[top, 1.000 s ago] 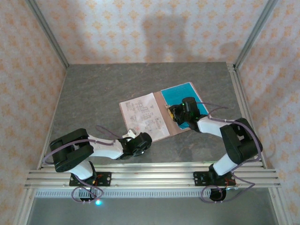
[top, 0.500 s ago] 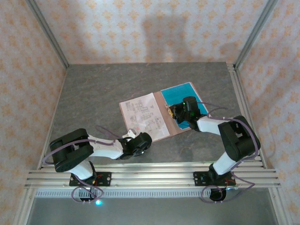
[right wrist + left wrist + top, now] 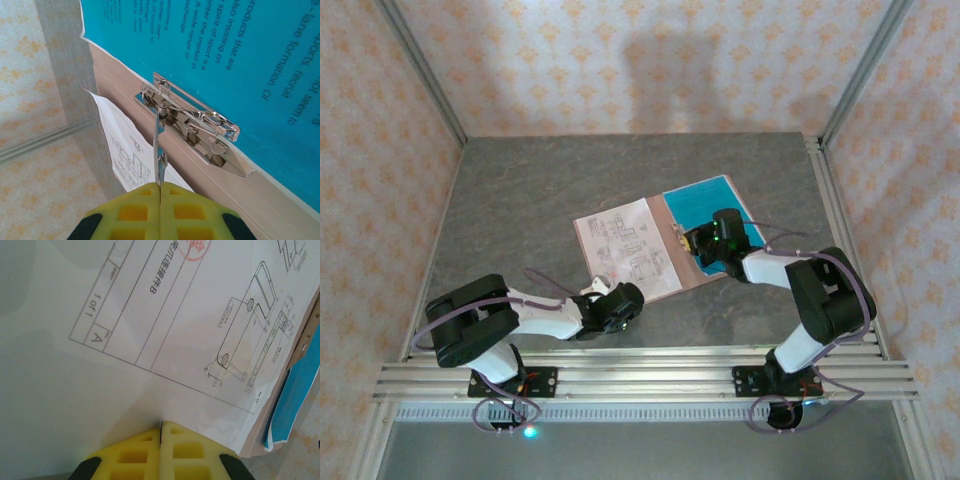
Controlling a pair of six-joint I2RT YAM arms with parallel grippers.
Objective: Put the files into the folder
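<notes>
Right hand [image 3: 160,192] has clenched since earlier, now on clip lever [image 3: 157,135], centre frame. Left hand [image 3: 161,427] pinches white sheet [image 3: 165,330], bottom edge. Teal sheet [image 3: 225,50] lies on folder [image 3: 280,200]. Both thin, floppy; you'd grip corners.

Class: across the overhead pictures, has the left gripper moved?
No. The left gripper stays at the white printed paper sheet's near corner, no nearer the aluminium front rail.
</notes>
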